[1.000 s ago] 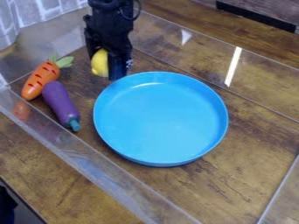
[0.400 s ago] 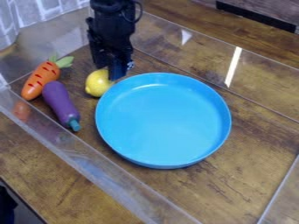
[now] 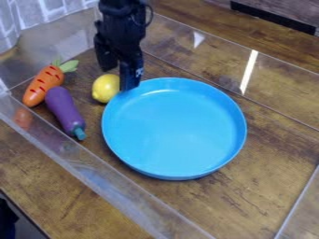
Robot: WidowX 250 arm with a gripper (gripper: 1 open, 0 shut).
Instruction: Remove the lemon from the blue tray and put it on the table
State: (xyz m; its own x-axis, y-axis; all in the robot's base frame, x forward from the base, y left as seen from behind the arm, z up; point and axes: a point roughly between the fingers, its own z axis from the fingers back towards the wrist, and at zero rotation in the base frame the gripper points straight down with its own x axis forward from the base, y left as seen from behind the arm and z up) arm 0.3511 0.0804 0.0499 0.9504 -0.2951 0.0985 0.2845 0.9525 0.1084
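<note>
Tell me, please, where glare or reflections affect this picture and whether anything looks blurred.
In the camera view, a white glare streak crosses the table right of the blue tray; the clear plastic walls mirror the surroundings; the lemon is sharp; the dark gripper lacks detail.

A bright light streak [image 3: 251,70] glints at right; dark shape [image 3: 277,9] beyond.
</note>
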